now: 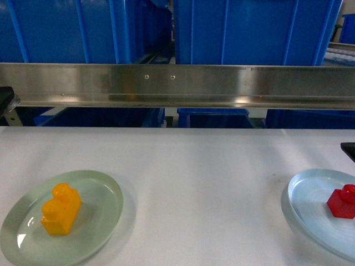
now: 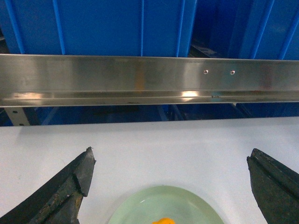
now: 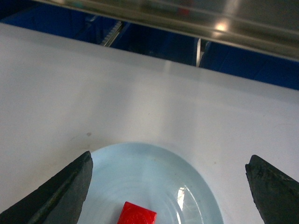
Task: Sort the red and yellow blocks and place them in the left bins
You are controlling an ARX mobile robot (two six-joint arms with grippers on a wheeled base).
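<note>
Looking down at your white bench [image 1: 194, 183], you see the orange-yellow block [image 1: 61, 209] sitting on a pale green plate [image 1: 102, 221] at left and the red block [image 1: 342, 201] on a pale blue plate [image 1: 310, 205] at right. Your left pincer [image 2: 170, 186] and right pincer [image 3: 168, 186] both hang wide open, empty, above their plates. Blue bins [image 1: 255, 30] stand behind the steel rail [image 1: 177, 83].

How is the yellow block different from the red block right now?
The yellow block has two studs and looks larger; the red block looks smaller, with one stud showing. The yellow block sits on a pale green plate at the table's left; the red block sits on a pale blue plate at the right. Both are studded toy bricks, each alone on its plate and ungrasped.
</note>
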